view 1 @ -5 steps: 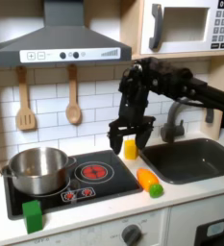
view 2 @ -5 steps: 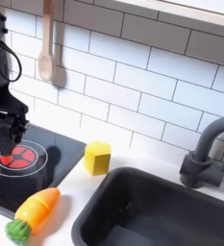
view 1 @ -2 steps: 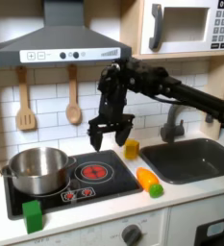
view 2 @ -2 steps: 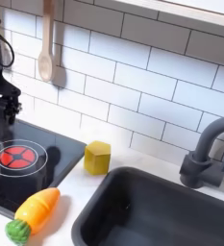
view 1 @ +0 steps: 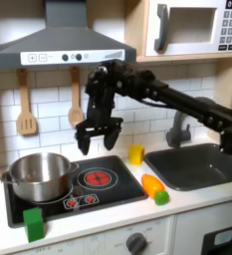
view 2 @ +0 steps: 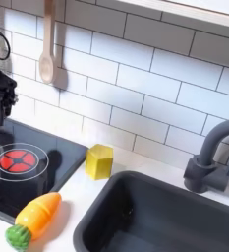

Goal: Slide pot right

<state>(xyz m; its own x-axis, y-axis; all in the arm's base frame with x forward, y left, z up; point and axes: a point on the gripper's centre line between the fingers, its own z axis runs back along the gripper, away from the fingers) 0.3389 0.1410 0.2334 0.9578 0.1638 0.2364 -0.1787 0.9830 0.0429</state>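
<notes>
First exterior view: green block (view 1: 33,223) at the worktop's (view 1: 187,204) front edge, below and to the view's left of the fingers. Toy carrot (view 1: 153,188) lies on the worktop, below and to the first exterior view's right of them. Pot (view 1: 38,175) sits on the hob's (view 1: 108,191) near-left burner, below and to the first exterior view's left of the fingers, apart from them. Gripper (view 1: 96,140) hangs over the hob's rear, fingers spread and released, grasping nothing. Yellow block (view 1: 135,153) stands just to the first exterior view's right, lower. Wooden spoon (view 1: 76,108) hangs on the tiled wall behind. Second exterior view: carrot (view 2: 35,217) nearest, yellow block (view 2: 99,161) beyond, sink (view 2: 165,217) beside them.
</notes>
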